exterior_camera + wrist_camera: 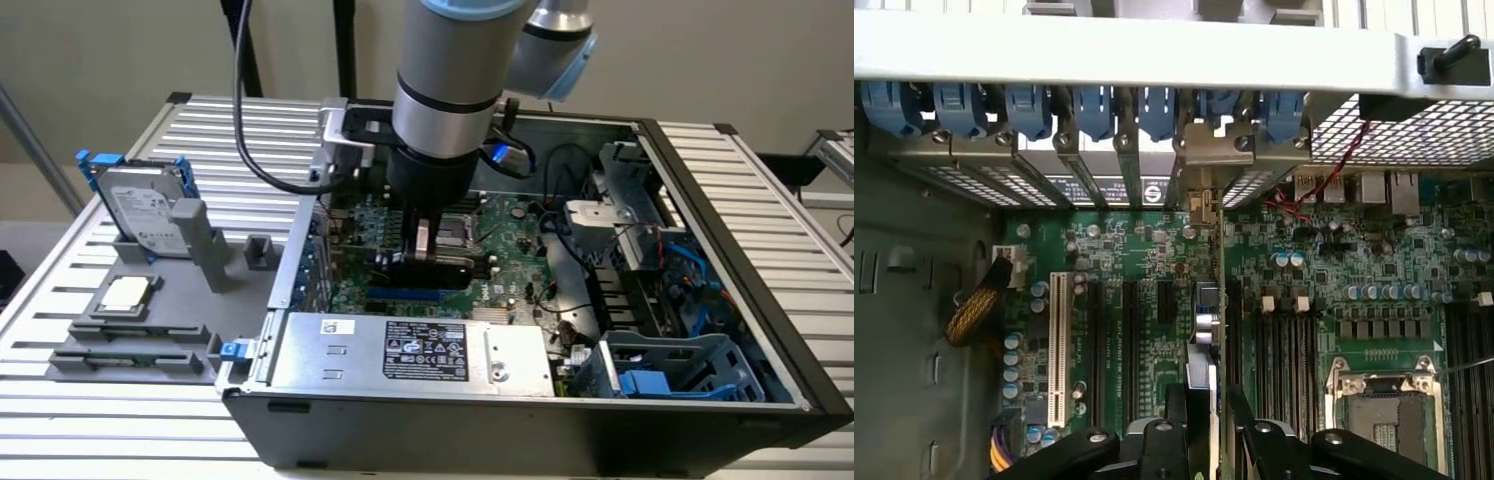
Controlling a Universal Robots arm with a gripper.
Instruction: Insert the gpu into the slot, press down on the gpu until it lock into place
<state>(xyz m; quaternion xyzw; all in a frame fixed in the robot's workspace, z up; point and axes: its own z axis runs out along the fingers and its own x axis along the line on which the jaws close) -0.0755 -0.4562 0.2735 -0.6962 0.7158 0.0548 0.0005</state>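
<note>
Status: insertion in progress, locking not confirmed. The gripper (1206, 412) is lowered inside the open computer case (534, 425), which lies on its side on the slatted worktop (160, 440). The jaws are drawn in to a narrow gap and clamped on the gpu (1204, 335), one finger on each face. The wrist view shows the card edge-on, standing upright over the motherboard (1144, 260). Its silver end bracket (1199, 207) is turned toward the row of blue-clipped expansion openings (1094, 110) at the rear of the case and sits close beneath them. In the exterior view a stretch of the slot (400, 296) shows just beside the gripper, at 6 o'clock of it, with the power supply (414, 350) further along the same bearing. Judged done: the card is picked up, brought into the case, stood on edge and lined up along the slot. Judged outstanding: the press-down and latch. Whether the connector edge has entered the slot cannot be told, since the card's own body hides the contact line. A hard drive (140, 215) stands in a grey fixture at 9 o'clock of the case, well apart from the work.
</note>
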